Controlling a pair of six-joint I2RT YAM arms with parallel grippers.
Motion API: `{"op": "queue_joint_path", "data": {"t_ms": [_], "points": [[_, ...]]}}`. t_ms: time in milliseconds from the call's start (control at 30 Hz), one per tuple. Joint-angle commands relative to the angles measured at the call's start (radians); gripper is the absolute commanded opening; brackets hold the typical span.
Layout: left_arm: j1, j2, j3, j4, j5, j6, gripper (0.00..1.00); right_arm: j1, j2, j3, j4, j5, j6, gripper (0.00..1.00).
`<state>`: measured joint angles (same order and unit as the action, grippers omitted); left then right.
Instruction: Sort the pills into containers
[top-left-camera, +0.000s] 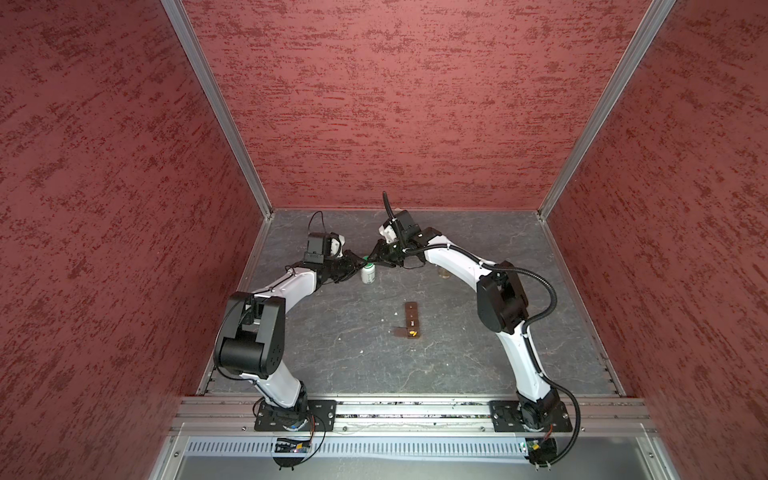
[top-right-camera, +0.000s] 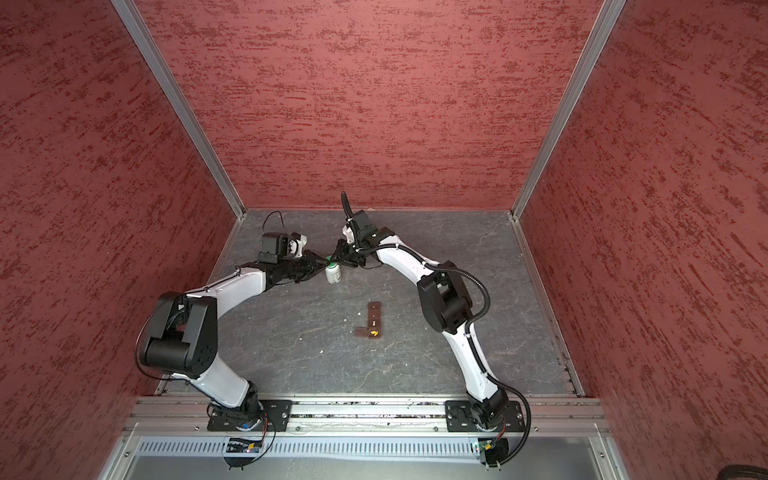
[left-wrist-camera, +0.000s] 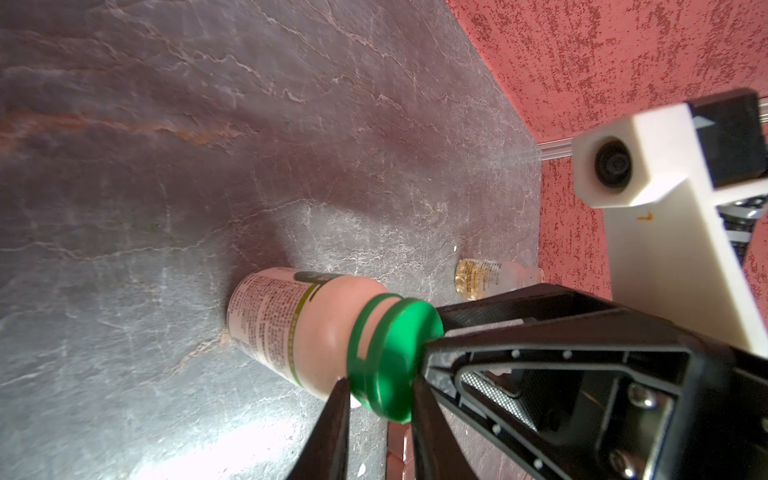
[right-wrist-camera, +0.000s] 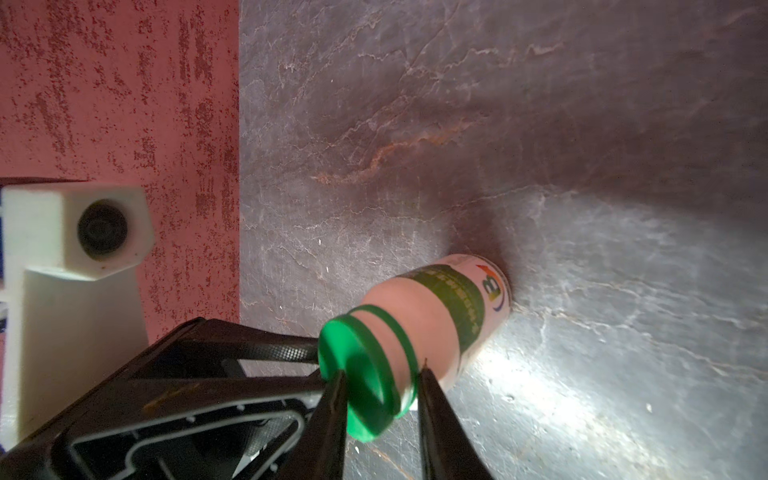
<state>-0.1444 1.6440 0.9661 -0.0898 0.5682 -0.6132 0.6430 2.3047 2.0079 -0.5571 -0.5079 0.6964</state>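
Centre frame: left hand (left-wrist-camera: 378, 390) and right hand (right-wrist-camera: 380, 380), both narrow, grip the bottle (top-left-camera: 368, 275) by its green cap (left-wrist-camera: 395, 349), still on. A few yellow pills lie in the organiser (top-left-camera: 411, 311). Sorting barely begun.

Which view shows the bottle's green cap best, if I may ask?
Left wrist view: the green cap is large and sharp. The right wrist view shows it close but blurrier; both top views, only a tiny speck.
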Motion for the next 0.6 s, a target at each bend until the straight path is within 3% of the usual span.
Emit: {"op": "queue_joint_path", "data": {"t_ms": [0,567], "points": [[-0.007,0.024,0.024,0.004,0.008,0.02,0.26,0.006,0.026,-0.022,-0.006,-0.017,0.007,0.28],[-0.021,0.074,0.06,-0.053,-0.003,0.041,0.28,0.006,0.04,-0.026,-0.007,-0.038,0.001,0.27]]}}
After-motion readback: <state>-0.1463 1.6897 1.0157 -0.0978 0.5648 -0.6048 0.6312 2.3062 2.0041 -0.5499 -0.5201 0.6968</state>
